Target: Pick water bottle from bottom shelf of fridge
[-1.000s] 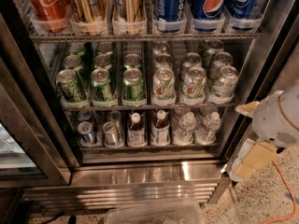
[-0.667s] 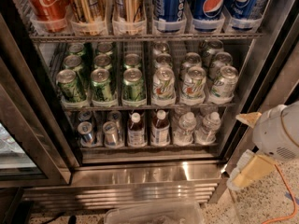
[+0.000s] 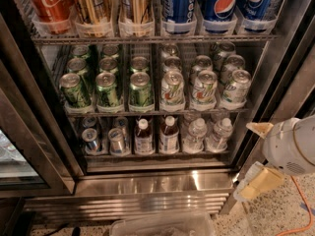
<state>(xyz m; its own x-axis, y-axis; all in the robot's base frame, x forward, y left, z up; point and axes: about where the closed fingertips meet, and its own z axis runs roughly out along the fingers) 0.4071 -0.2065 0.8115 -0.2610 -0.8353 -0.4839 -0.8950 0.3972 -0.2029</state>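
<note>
The fridge (image 3: 152, 187) stands open, with wire racks and a shiny steel base panel. On the bottom shelf (image 3: 157, 156), two clear water bottles with white caps stand at the right, one (image 3: 195, 134) beside the other (image 3: 219, 134). Left of them stand two white-capped bottles of brown drink (image 3: 169, 135) and some small cans (image 3: 117, 141). My gripper (image 3: 257, 154) is outside the fridge at the lower right, about level with the bottom shelf and right of the door frame. Its yellowish fingers (image 3: 260, 128) are spread open and hold nothing.
Green cans (image 3: 107, 88) and pale cans (image 3: 204, 87) fill the middle rack, with Pepsi cans (image 3: 221, 4) above. The glass door (image 3: 19, 151) at the left is shut. A clear plastic bin (image 3: 162, 225) sits on the floor in front, and an orange cable (image 3: 301, 200) lies at the right.
My gripper has moved down slightly along the fridge's right side, still about level with the bottom shelf. The bottles and cans have not moved.
</note>
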